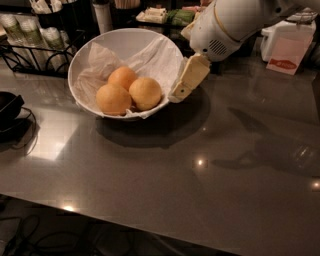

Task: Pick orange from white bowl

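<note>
The white bowl (85,55) stands tilted on the dark counter at the back left, lined with crumpled white paper. Three oranges lie in it. The palest, most yellow orange (145,93) is the right one. Two deeper-orange fruits lie beside it, one at the front left (113,99) and one behind (123,77). My gripper (180,90) hangs from the white arm at the upper right. It sits just outside the bowl's right rim, against or very near it, higher than the rim's top. It holds nothing that I can see.
A black wire rack with cups (30,35) stands at the back left. A black object (9,110) lies at the left edge. A white and pink box (286,50) stands at the back right. Packets and containers (160,15) line the back.
</note>
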`<state>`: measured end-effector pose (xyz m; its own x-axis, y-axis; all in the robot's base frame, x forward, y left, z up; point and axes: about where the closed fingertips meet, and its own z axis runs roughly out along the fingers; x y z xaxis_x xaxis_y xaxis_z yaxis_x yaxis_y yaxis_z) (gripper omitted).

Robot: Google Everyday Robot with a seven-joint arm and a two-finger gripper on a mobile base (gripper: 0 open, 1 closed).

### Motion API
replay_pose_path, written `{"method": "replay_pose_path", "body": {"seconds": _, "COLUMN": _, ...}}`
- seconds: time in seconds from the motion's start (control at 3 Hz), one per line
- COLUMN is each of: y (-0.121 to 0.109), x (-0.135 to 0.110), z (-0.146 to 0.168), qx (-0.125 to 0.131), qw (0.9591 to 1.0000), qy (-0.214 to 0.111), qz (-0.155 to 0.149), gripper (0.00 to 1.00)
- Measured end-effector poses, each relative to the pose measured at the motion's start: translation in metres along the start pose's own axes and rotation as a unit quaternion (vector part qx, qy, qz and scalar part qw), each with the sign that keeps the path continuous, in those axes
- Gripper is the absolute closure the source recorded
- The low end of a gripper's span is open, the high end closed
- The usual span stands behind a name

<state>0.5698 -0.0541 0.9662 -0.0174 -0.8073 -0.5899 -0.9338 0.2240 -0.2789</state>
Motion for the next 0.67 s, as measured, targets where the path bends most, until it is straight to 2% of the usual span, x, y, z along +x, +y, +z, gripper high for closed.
{"method": "replay_pose_path", "body": {"seconds": 0.33, "y": -0.0038, "x": -0.0085, "z": 0.0124, "qx": -0.006, "qw": 0.9984, "qy": -0.032, "qz": 0.046, "gripper": 0.00}}
{"method": "replay_pose_path", "body": {"seconds": 0.67, "y": -0.0038, "x": -0.0086, "z": 0.0126, "qx": -0.006, "qw": 0.9984, "qy": -0.032, "qz": 0.046, "gripper": 0.00}}
